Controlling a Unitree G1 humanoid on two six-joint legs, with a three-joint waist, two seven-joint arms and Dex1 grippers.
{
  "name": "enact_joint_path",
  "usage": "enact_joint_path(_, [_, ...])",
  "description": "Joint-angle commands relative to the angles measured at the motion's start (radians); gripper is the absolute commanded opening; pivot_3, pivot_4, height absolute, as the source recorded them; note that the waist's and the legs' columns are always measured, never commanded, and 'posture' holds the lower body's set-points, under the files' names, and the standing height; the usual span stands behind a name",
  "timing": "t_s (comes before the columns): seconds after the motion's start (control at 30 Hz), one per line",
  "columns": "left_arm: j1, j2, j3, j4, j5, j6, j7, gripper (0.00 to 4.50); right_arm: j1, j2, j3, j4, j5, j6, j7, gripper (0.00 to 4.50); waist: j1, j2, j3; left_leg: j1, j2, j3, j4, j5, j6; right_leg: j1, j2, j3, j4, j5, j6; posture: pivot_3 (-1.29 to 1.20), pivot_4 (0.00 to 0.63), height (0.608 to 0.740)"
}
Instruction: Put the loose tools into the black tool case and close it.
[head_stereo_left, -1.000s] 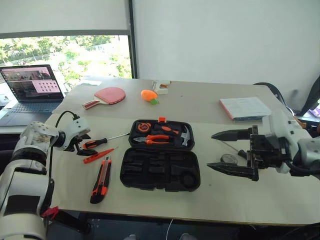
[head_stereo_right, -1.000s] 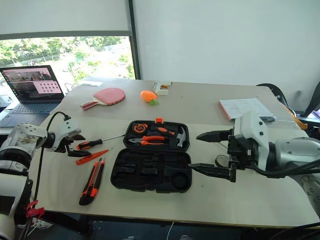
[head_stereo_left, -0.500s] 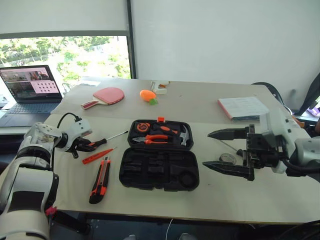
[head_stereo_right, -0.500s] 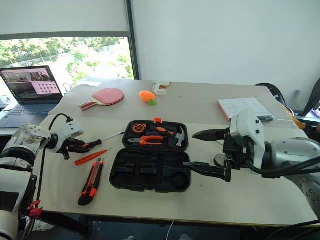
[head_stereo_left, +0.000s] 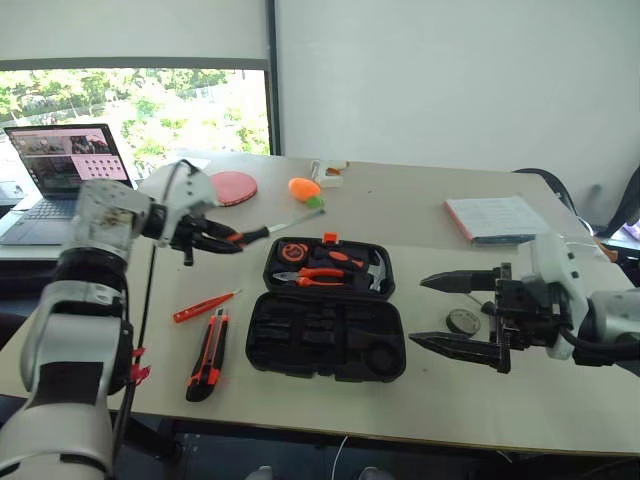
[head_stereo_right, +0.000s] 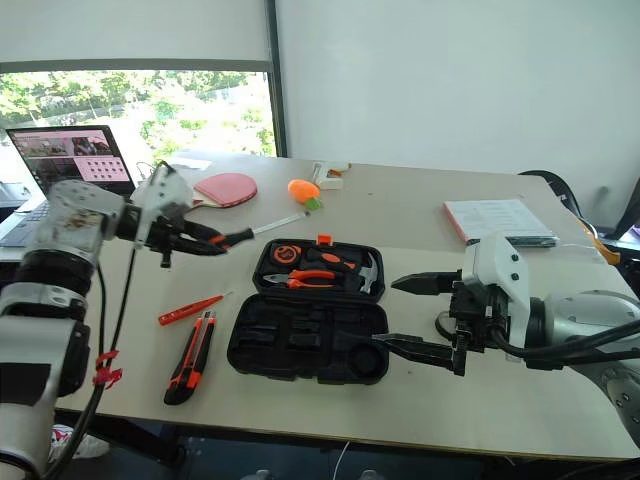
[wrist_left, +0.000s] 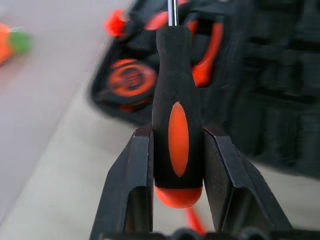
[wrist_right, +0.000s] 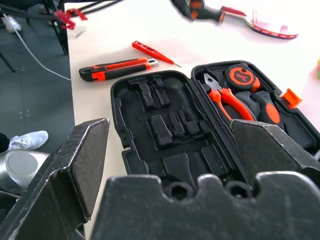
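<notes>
The black tool case (head_stereo_left: 325, 345) lies open in the middle of the table, its near half holding bare slots. My left gripper (head_stereo_left: 216, 241) is shut on the handle of a black-and-orange screwdriver (head_stereo_left: 252, 236), held in the air just left of the case's far half, shaft pointing away toward the right. In the left wrist view the handle (wrist_left: 177, 135) sits squeezed between both fingers. A slim orange screwdriver (head_stereo_left: 205, 306) and a black-and-orange utility knife (head_stereo_left: 205, 355) lie left of the case. My right gripper (head_stereo_left: 418, 311) hangs open right of the case, with a small tape roll (head_stereo_left: 462, 321) on the table between its jaws.
Orange-handled pliers (head_stereo_left: 318, 277), a hammer and a tape measure sit in the case's far half. A laptop (head_stereo_left: 62, 165) stands at the far left. A red paddle (head_stereo_left: 232, 187), an orange toy (head_stereo_left: 302, 189) and a stack of papers (head_stereo_left: 497, 217) lie farther back.
My left gripper closed on the screwdriver, lifted it off the table and carried it right toward the case. The right arm has stayed put.
</notes>
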Motion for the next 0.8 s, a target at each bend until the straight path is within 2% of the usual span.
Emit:
enact_joint_path(0.03, [0.046,-0.021,-0.052,-0.216,0.004,0.123,0.015,0.88,0.005,0.004,-0.032,-0.028,0.006,-0.013,-0.013,4.50,-0.003,0.000,0.000,0.000,0.000,-0.001,0.000,0.000,0.000,0.000,0.000,0.000,0.000,0.000,0.000,0.00,0.150,0.740])
enact_joint_path(0.1, [0.078,-0.034,-0.083,-0.292,0.021,0.171,0.037,0.88,0.016,0.007,-0.043,-0.035,0.012,-0.009,-0.022,4.50,-0.012,0.000,0.000,0.000,0.000,-0.002,0.001,0.000,0.000,-0.001,0.001,0.000,0.001,0.000,0.000,0.00,0.150,0.740])
enact_joint_path(0.2, [0.109,-0.041,-0.129,-0.317,0.056,0.141,0.081,0.88,0.037,0.012,-0.062,-0.046,0.020,-0.005,-0.034,4.50,-0.011,0.000,0.000,0.001,0.000,-0.003,0.000,0.000,0.000,-0.001,0.002,0.002,0.001,0.001,-0.001,0.00,0.150,0.740])
enact_joint_path(0.67, [0.108,-0.053,-0.202,-0.203,0.110,-0.031,0.139,0.88,0.080,0.024,-0.081,-0.076,0.022,-0.011,-0.073,4.50,-0.006,0.001,0.000,0.004,-0.001,-0.001,0.000,0.000,0.000,0.001,0.002,0.003,0.001,0.001,-0.001,0.00,0.150,0.740])
enact_joint_path(0.73, [0.096,-0.061,-0.200,-0.183,0.108,-0.052,0.143,1.88,0.079,0.023,-0.080,-0.075,0.020,-0.012,-0.075,4.50,-0.005,0.001,0.000,0.004,-0.001,-0.001,0.000,0.000,0.000,0.001,0.002,0.003,0.001,0.001,-0.001,0.00,0.150,0.740])
enact_joint_path(0.77, [0.090,-0.065,-0.197,-0.176,0.107,-0.054,0.145,2.07,0.078,0.023,-0.079,-0.075,0.019,-0.012,-0.075,4.50,-0.005,0.001,0.000,0.004,-0.001,-0.001,0.000,0.000,0.000,0.001,0.002,0.003,0.001,0.001,-0.001,0.00,0.150,0.740])
enact_joint_path(0.8, [0.085,-0.065,-0.192,-0.176,0.100,-0.053,0.138,2.61,0.077,0.023,-0.079,-0.075,0.020,-0.012,-0.076,4.50,-0.005,0.001,0.000,0.004,-0.001,-0.001,0.000,0.000,0.000,0.001,0.002,0.003,0.001,0.001,-0.001,0.00,0.150,0.740])
